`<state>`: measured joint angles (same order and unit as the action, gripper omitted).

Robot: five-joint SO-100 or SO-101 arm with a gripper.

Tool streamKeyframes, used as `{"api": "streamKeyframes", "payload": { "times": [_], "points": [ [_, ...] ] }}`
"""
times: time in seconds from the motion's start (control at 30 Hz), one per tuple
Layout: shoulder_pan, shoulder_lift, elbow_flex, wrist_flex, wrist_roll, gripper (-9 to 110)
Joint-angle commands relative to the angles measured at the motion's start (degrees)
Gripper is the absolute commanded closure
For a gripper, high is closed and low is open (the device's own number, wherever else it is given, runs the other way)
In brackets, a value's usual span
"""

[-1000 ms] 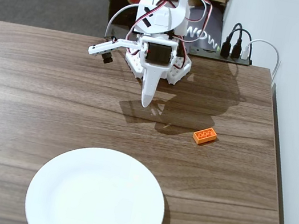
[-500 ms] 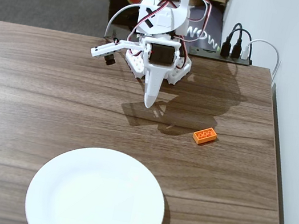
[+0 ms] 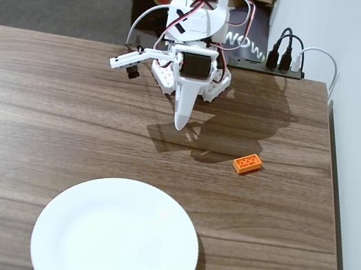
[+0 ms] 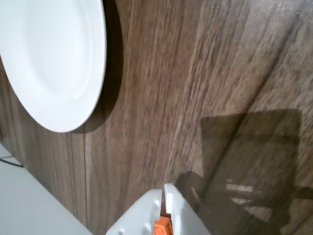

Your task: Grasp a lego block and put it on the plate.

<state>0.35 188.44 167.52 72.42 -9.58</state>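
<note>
Plate (image 3: 116,236) sits at the near left of the dark wooden table (image 3: 43,118) in the fixed view, bare and white; in the wrist view its rim (image 4: 95,73) fills the upper left. The white arm (image 3: 197,19) stands at the far edge, its fingers (image 3: 180,122) pointing down above the table, pressed together with only a thin seam between them in the wrist view (image 4: 163,197), holding nothing. To the right and a little nearer, the orange lego block (image 3: 247,163) lies flat on the table, hollow underside up, well apart from the plate and clear of the fingers.
</note>
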Motion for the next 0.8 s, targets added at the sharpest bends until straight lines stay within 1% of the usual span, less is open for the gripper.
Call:
{"api": "streamKeyframes", "payload": {
  "times": [0.0,0.37,0.53,0.77],
  "points": [
    [-0.97,0.18,-0.18,0.09,-0.88,101],
    [-4.57,-7.03,-3.16,-3.43,-8.00,101],
    [-5.98,-12.48,-6.15,-5.89,-14.59,101],
    [-8.96,-18.28,-12.48,-5.01,-25.49,101]
  ]
}}
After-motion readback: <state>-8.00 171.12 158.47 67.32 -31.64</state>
